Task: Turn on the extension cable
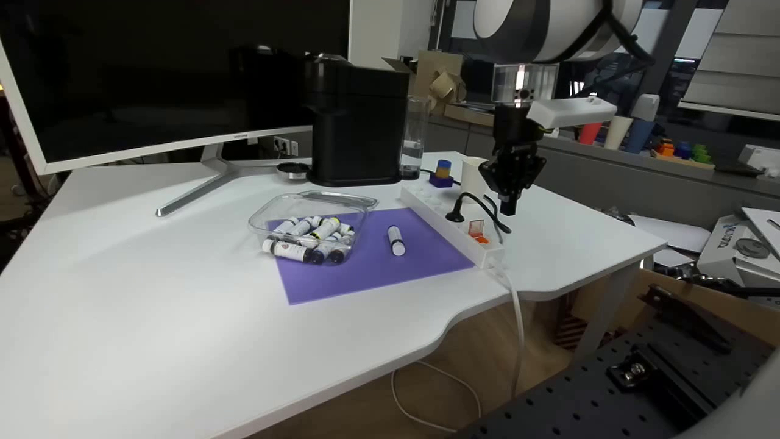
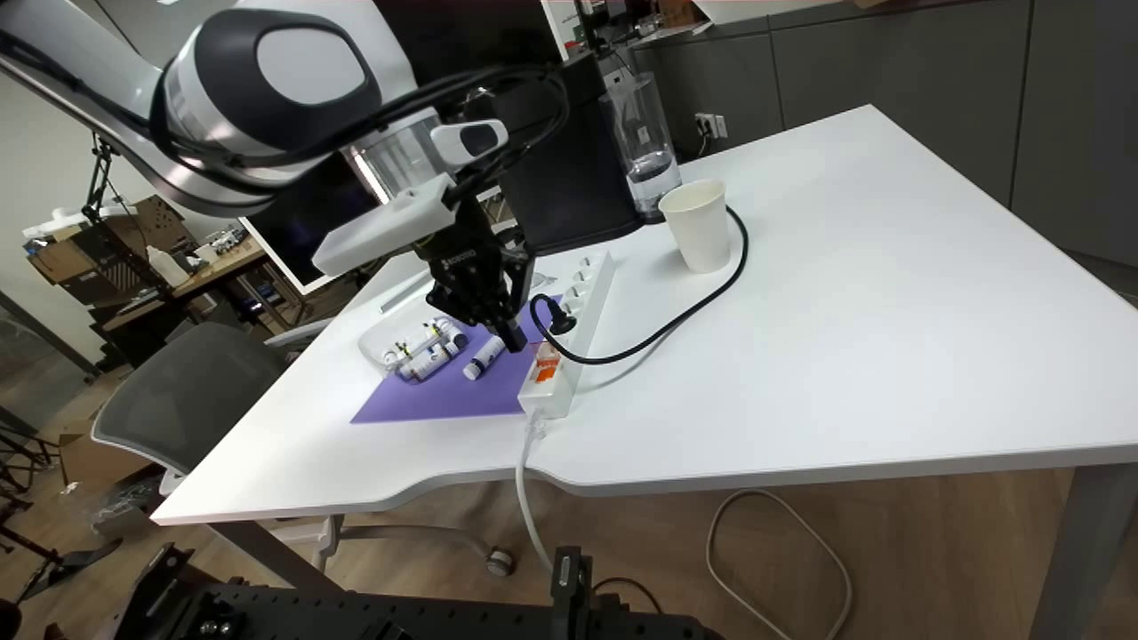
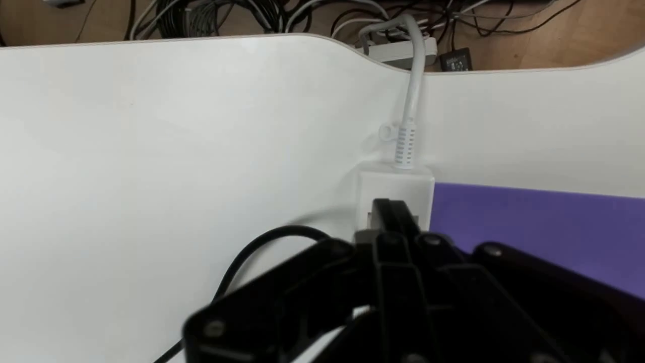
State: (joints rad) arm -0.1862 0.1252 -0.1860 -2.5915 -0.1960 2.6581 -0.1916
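The gripper [image 3: 390, 203] is hovering, fully closed up and holding nothing, over the extension cable [image 2: 581, 336], which is lying along the purple sheet [image 1: 365, 268] — an off-centre descent could be missing the red-orange switch [image 2: 545, 369] or snagging the black cord [image 3: 294, 230]

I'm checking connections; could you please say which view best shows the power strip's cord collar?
The wrist view: the cord collar appears large, its slots distinct. Both exterior views show it small and unclear.
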